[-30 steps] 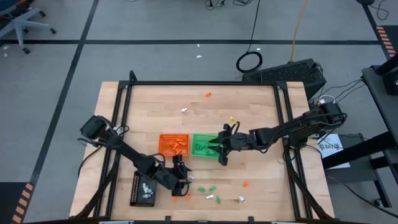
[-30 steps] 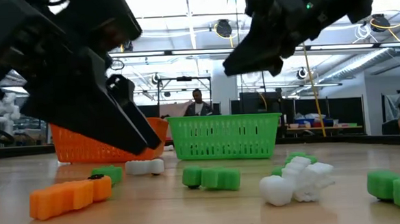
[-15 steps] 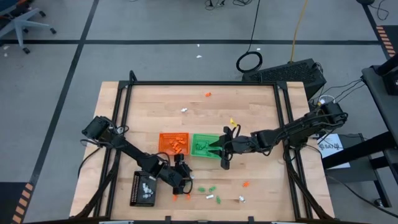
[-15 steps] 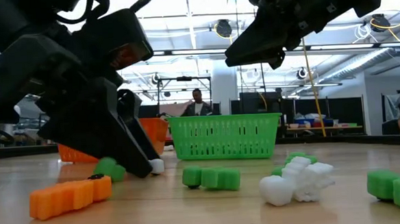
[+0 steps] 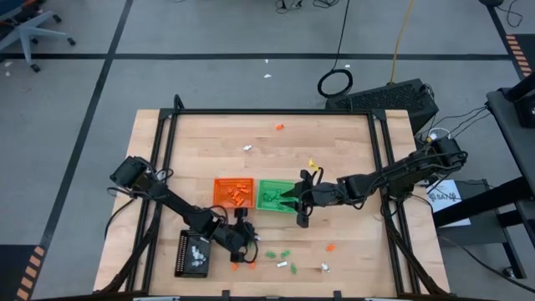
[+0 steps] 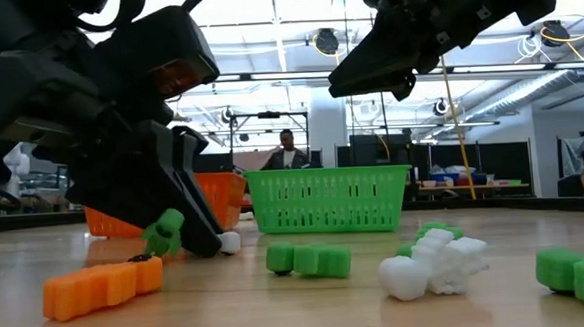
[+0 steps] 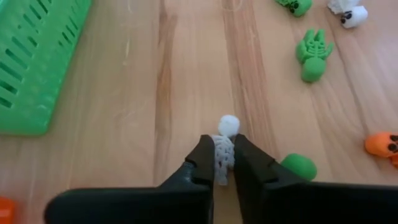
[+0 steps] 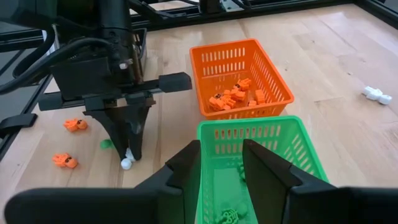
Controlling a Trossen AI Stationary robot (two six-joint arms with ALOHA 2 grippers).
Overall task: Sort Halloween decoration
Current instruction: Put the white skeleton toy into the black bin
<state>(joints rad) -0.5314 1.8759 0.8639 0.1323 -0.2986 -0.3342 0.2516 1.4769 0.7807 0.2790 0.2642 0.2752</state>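
Observation:
My left gripper [image 7: 224, 169] stands low over the table near its front edge, in front of the orange tray [image 5: 233, 193], and is shut on a tiny white skeleton trinket [image 7: 223, 146]. A green trinket [image 6: 164, 233] leans against the outer side of one of its fingers. My right gripper [image 8: 221, 163] hovers open over the green tray [image 5: 269, 196], nothing between its fingers. The orange tray holds several orange trinkets [image 8: 231, 96]. White trinkets lie in the black tray [image 5: 192, 253]. My left gripper pinches the white skeleton's body [image 7: 222, 155] between its two fingers, which slant down from above. The skeleton's round head [image 7: 229, 124] sticks out past the fingertips and lies on the wood.
Loose trinkets lie on the wood around my left gripper: a green skeleton [image 7: 313, 53], a green piece [image 7: 298, 167], an orange one [image 7: 385, 144], more in the front middle [image 5: 284, 253]. Others lie far back [image 5: 280, 127]. A person [image 6: 289, 154] stands in the room behind.
My left gripper has gone down to the table and a little toward its near edge, and has shut on the white skeleton. The green trinket beside its finger has tipped up against it.

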